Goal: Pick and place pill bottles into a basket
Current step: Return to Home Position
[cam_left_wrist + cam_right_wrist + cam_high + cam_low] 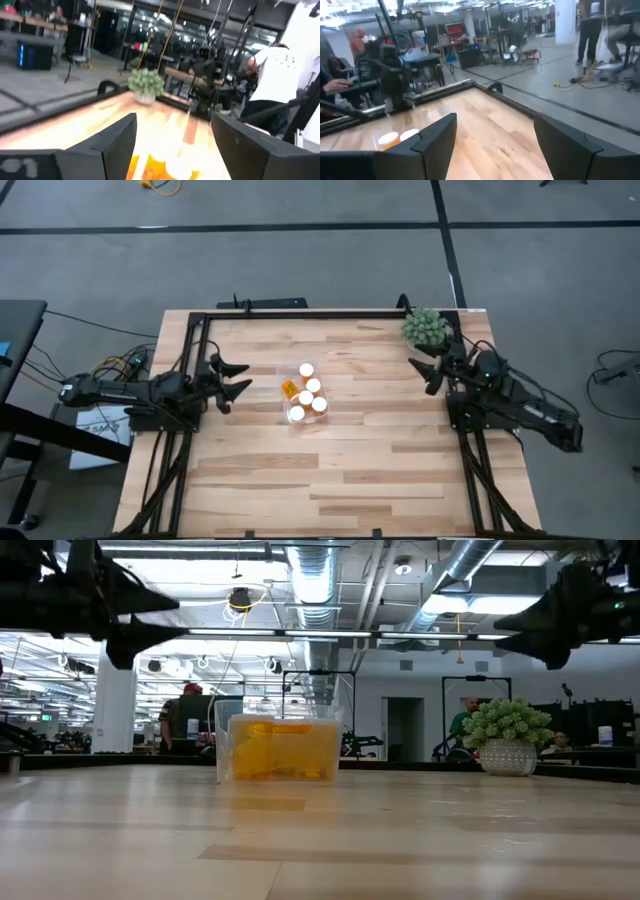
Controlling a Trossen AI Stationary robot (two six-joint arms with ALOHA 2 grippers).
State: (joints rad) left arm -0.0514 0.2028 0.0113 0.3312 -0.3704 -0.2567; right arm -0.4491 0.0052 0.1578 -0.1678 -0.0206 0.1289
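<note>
The left gripper [244, 377] hung with its fingers spread, holding nothing. Just past its fingertips stood the basket [225, 730], the pill bottles [306, 393] clustered inside, most with white caps up, one lying flat. Farther on, well apart, the right gripper [422, 374] faced the basket, fingers parted and empty, a potted plant [425, 327] just beside it.

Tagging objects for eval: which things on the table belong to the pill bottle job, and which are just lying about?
Job:
- pill bottles, inside the basket
- left gripper and right gripper, both open and empty, on either side of the basket

Lying about:
- potted plant, close behind the right gripper
</note>
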